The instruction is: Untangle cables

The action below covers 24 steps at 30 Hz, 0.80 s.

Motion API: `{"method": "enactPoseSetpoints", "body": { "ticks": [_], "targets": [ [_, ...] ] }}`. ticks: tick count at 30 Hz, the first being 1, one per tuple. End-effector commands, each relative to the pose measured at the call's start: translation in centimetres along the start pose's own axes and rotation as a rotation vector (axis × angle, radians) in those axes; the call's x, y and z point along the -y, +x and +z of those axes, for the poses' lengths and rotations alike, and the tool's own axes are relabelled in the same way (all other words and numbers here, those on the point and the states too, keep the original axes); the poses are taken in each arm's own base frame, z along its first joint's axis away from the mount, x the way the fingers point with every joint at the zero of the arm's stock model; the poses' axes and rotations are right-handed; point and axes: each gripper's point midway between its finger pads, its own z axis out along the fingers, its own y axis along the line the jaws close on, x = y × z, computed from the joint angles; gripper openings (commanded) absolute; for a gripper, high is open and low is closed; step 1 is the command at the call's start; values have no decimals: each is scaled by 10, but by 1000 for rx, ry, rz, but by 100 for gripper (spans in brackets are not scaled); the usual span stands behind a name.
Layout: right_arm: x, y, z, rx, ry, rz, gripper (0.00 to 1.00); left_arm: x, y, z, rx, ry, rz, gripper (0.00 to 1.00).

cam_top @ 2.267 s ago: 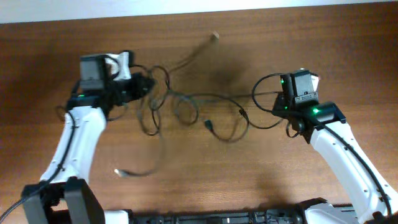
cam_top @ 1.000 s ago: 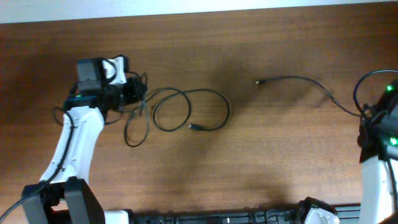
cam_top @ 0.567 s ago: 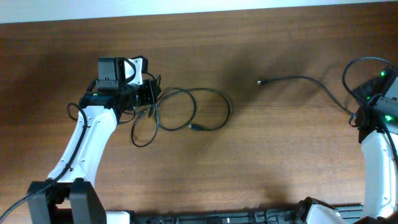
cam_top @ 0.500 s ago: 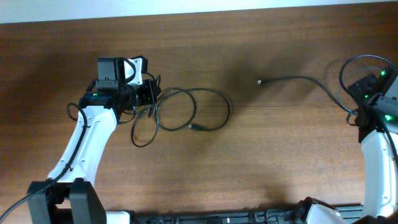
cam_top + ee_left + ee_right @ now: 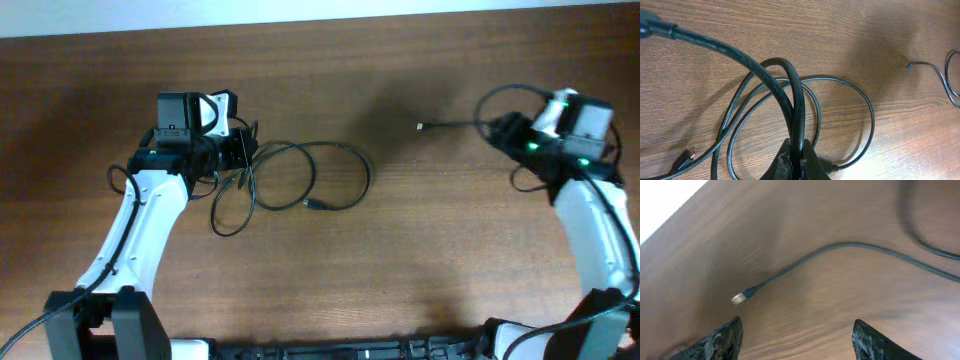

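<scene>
The left gripper (image 5: 796,150) is recorded with jaws together, clamped on a black cable loop (image 5: 799,100) of the coiled cables (image 5: 310,176). These are spread in overlapping loops on the wooden table (image 5: 330,290) left of centre, with one small plug (image 5: 314,205) at the lower edge of the largest loop. A separate cable (image 5: 840,247) is noted well apart on the right, its whitish plug (image 5: 740,298) directed toward the coil. It is framed by the right gripper (image 5: 796,327), jaws wide apart; contact cannot be determined.
</scene>
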Motion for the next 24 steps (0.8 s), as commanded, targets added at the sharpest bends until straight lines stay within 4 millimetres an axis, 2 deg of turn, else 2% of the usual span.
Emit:
{"method": "enactPoseSetpoints", "body": {
  "ticks": [1,3,7,18,20,23,24],
  "targets": [
    [-42,15,11,-21,-70,-177,69,4,-3,-5,16,4,30,0],
    [-65,24,18,-20,-88,-238,69,4,-2,-5,13,3,29,0],
    [-88,41,27,-35,-96,-305,69,4,-2,-5,13,3,29,0],
    [-157,170,43,-326,-209,-540,74,7,2,-4,0,22,27,0],
    [-172,187,42,-340,-243,-586,77,28,6,-6,-21,145,39,0],
    [-186,194,39,-324,-281,-615,77,83,10,-24,-13,486,227,0],
    [-188,192,39,-313,-284,-615,77,104,11,-37,7,630,301,3]
  ]
}}
